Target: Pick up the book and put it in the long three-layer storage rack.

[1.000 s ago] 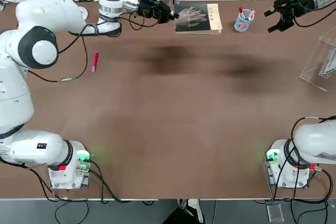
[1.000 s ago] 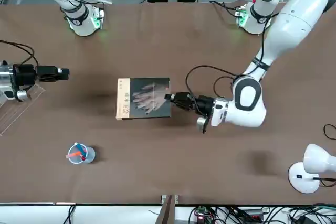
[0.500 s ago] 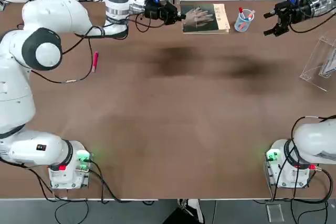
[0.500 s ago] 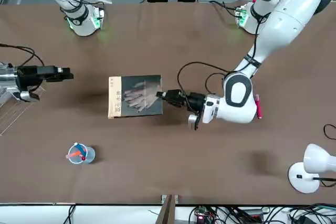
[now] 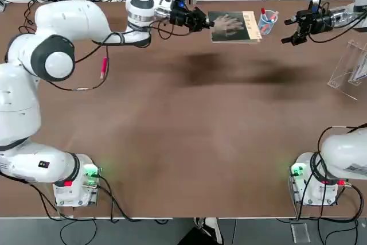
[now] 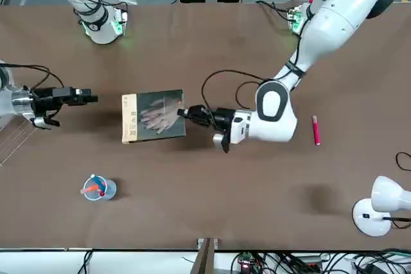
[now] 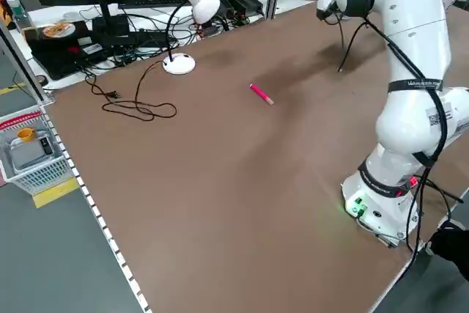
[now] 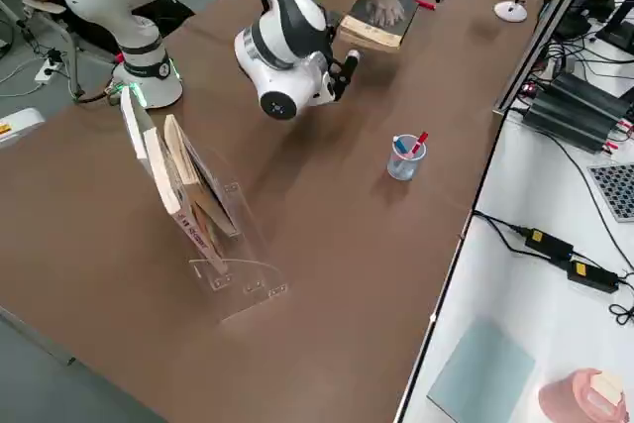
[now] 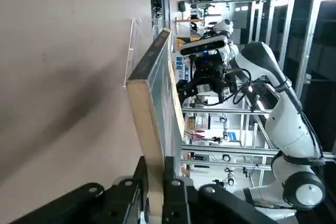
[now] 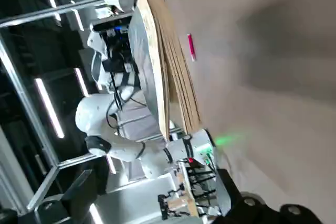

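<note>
1. On my overhead feed, farthest left on the table point(image 5: 172, 142), I see a pink pen point(image 5: 104, 67) lying alone, well apart from everything else. A white desk lamp point(image 6: 376, 205) stands at the far edge on that same side.
2. Next comes my left gripper point(image 5: 205, 23), stretched out along the far side of the table. Its jaws are pinched narrow on the edge of the book point(image 5: 234, 26); my left wrist camera shows the page block clamped between the two fingers point(image 9: 169, 179).
3. The book is held up off the table, cover up, its shadow falling on the wood below. The tan strip is on the edge away from the gripper. From across the table I see it point(image 6: 153, 116) between the two grippers.
4. Just past the book's tan edge on the overhead feed is a small clear pen cup point(image 5: 266, 22) with red and blue pens in it.
5. Beyond the cup is my right gripper point(image 5: 291, 30), near the book but apart from it, its jaws spread with nothing between them.
6. Farthest right, the long three-layer storage rack point(image 5: 351, 68) sits by the table edge. My right side camera shows its slanted panels point(image 8: 198, 210) already holding a couple of thin books.
</note>
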Controlling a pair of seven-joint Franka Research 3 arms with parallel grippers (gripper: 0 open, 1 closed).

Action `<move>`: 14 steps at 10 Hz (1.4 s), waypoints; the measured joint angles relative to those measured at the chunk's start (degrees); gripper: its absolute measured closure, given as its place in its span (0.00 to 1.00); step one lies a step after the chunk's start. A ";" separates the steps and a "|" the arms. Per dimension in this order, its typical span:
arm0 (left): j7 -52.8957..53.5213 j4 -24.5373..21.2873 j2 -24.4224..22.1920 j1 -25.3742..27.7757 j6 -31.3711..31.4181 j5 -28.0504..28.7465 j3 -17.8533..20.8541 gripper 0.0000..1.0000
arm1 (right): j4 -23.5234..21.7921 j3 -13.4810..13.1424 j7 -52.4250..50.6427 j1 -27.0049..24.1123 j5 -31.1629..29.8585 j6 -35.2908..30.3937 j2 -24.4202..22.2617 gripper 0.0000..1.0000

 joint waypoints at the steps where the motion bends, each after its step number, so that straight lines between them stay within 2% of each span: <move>1: -0.85 0.40 0.00 -1.01 1.08 0.00 0.00 1.00 | 0.00 -0.01 -0.71 -0.01 0.77 0.00 1.17 0.00; 7: -1.96 1.50 0.01 -3.56 4.06 -0.01 0.21 1.00 | 0.01 -0.06 -2.04 -1.38 1.43 -0.73 2.69 0.00; 14: -2.00 2.87 0.26 -7.12 8.94 -0.16 0.36 1.00 | 0.20 0.34 -3.01 -0.69 1.44 -0.31 3.43 0.00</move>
